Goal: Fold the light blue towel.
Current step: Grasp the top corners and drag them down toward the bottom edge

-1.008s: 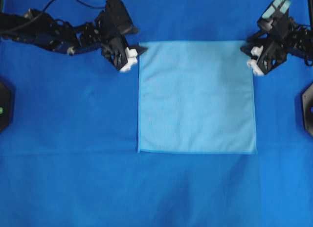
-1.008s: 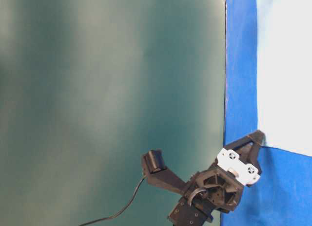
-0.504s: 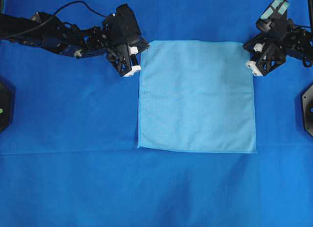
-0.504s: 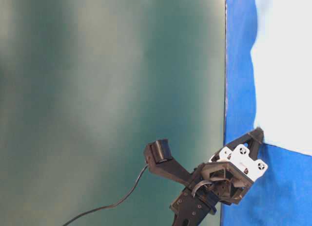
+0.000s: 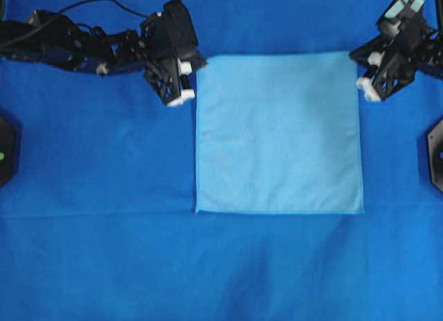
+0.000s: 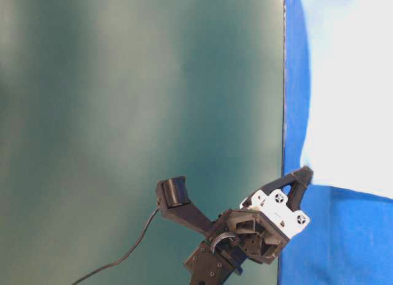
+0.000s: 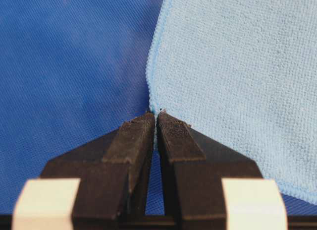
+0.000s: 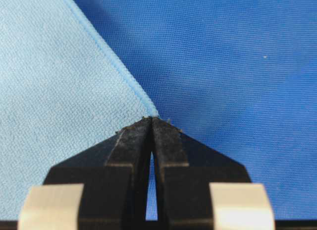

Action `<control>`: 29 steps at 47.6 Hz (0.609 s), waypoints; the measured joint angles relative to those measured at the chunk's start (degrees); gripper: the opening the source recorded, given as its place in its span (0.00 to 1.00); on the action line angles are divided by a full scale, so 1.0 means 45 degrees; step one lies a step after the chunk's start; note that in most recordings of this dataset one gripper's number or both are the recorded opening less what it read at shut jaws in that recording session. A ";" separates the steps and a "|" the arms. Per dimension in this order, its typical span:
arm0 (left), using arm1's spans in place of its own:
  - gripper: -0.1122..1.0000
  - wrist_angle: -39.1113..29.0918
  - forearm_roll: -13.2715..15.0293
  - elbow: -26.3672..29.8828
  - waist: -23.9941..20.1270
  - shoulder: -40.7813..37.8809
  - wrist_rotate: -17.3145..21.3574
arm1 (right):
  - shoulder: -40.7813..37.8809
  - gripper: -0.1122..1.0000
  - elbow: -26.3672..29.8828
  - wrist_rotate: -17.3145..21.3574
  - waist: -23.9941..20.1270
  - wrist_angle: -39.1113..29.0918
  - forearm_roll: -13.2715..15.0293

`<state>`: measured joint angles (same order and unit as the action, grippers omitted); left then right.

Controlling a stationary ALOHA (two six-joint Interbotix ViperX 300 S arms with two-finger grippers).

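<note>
Both tools pinch the far corners of the light blue towel.

The light blue towel (image 5: pixel 278 133) lies spread square on the deep blue cloth (image 5: pixel 104 252) covering the tabletop, in the middle toward the far side. The left tool (image 7: pixel 156 119) is closed on the towel's far left corner, its black fingertips (image 7: pixel 133 133) pressed together over the hem. The right tool (image 8: pixel 151 122) is clamped on the far right corner in the same way. In the table-level view, the left tool (image 6: pixel 302 174) meets a corner of the towel (image 6: pixel 350 88) beside a dark green wall (image 6: pixel 135 101).
</note>
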<state>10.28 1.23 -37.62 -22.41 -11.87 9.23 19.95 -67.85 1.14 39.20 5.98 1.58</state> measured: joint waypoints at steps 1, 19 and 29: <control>0.12 0.0020 0.0000 0.0000 -0.0020 -0.0020 -0.0020 | 0.0098 0.10 -0.0020 0.0020 0.0000 -0.0078 -0.0020; 0.12 -0.0391 -0.0020 -0.0215 0.0605 0.0977 0.0332 | 0.1230 0.10 0.0000 0.0469 -0.0781 -0.1836 -0.0410; 0.12 -0.0684 0.0000 -0.0527 0.1738 0.1699 0.0117 | 0.3047 0.10 -0.0078 0.1738 -0.2402 -0.3809 -0.0723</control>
<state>7.21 1.23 -39.99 -14.59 -4.22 9.76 33.66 -68.20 8.96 28.39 -11.16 -1.67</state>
